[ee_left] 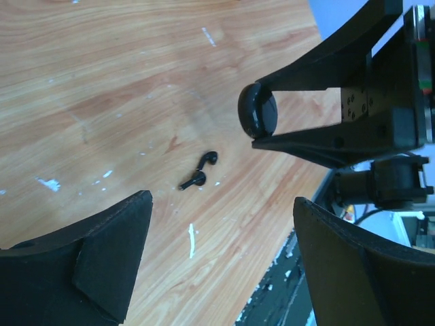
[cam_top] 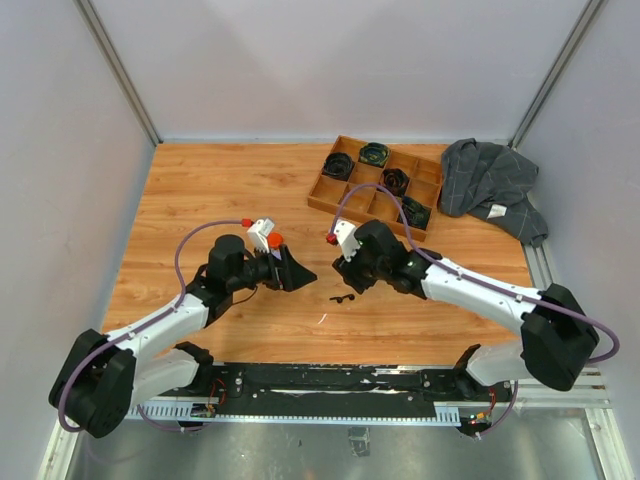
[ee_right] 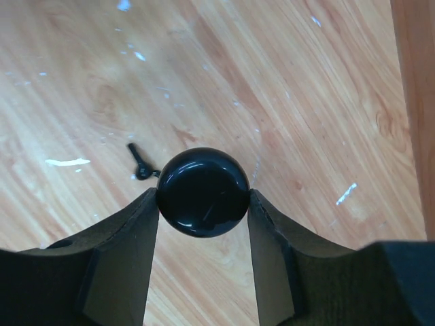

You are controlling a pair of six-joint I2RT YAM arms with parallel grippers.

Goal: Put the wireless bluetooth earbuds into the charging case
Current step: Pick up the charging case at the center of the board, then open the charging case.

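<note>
Right gripper (ee_right: 204, 204) is clamping a round black charging case (ee_right: 202, 182); left gripper (ee_left: 223, 204) is hovering open near two black earbuds (ee_left: 199, 172) on the wooden table (ee_left: 102, 81).

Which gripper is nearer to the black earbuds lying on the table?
Right. The right gripper, shut on the round black case, hangs right beside the black earbuds, on their far side; the open left gripper stands farther off to their left.

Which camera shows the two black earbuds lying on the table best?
The left wrist view: both black earbuds lie unobstructed, with their stems distinct. The top external view shows them only as tiny dark specks. In the right wrist view the round case mostly hides one of them.
</note>
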